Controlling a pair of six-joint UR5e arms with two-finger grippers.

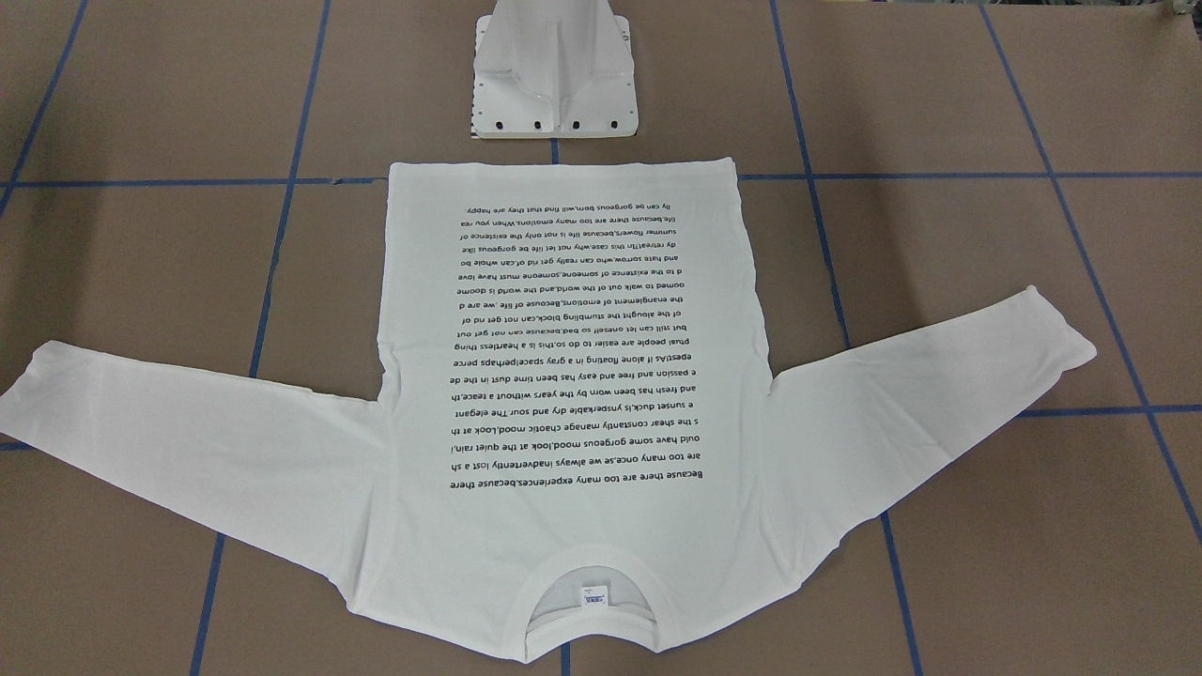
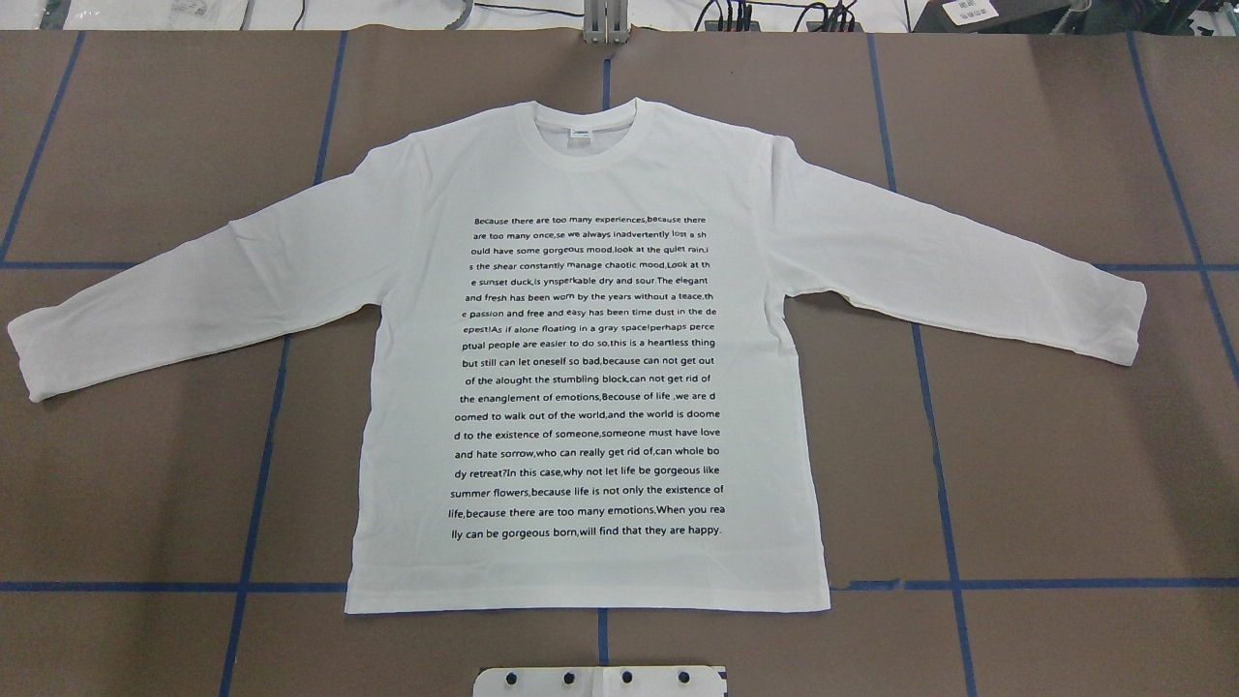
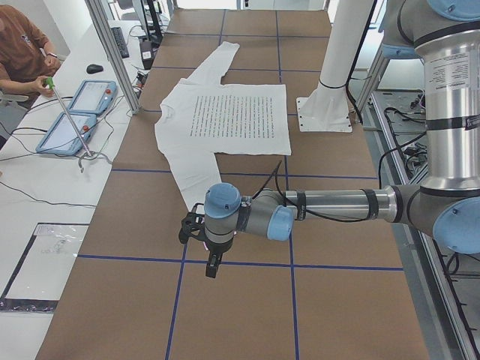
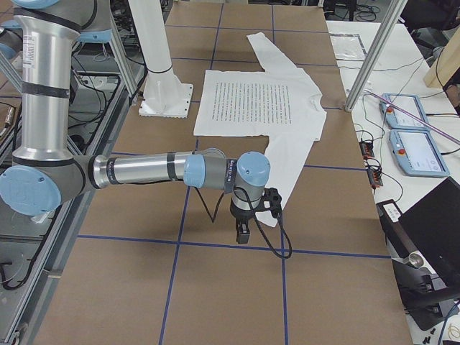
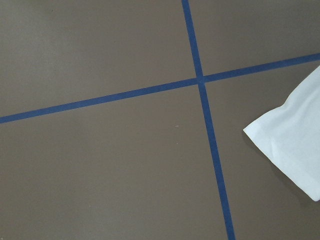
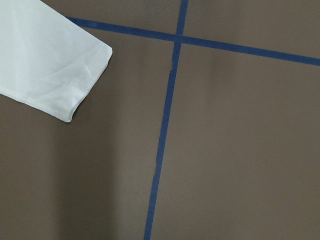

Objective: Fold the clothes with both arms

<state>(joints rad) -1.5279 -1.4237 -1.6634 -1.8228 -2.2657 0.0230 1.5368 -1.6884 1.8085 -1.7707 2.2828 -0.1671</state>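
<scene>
- Closest to each side camera was one arm: the left arm (image 3: pixel 247 217) and the right arm (image 4: pixel 215 171) each reached out low over the table (image 2: pixel 1065 465), wrist turned down.
- Neither the left gripper (image 3: pixel 214 264) nor the right gripper (image 4: pixel 242 231) touched any cloth. I could not tell how far the jaws of either stood apart, since only the side views showed them, and the wrist views showed no fingers.
- The shirt (image 2: pixel 590 387) lay flat, print up, in the middle of the table, collar (image 2: pixel 592 121) away from the robot and hem (image 2: pixel 590 600) toward it, with both sleeves spread wide.
- Each wrist camera caught only a sleeve end at its frame edge: the left cuff (image 5: pixel 295 145) and the right cuff (image 6: pixel 50 65), both beside blue tape (image 5: pixel 205 115).
- The step looked like the approach to the cuffs. Done well, each gripper would shift inward until its cuff sat centred, then descend straight.
- Pinching both layers a little way in from the cuff edge would likely hold better than the very tip.
- Lifting only slightly and moving both sleeves together should keep the body from dragging or wrinkling.
</scene>
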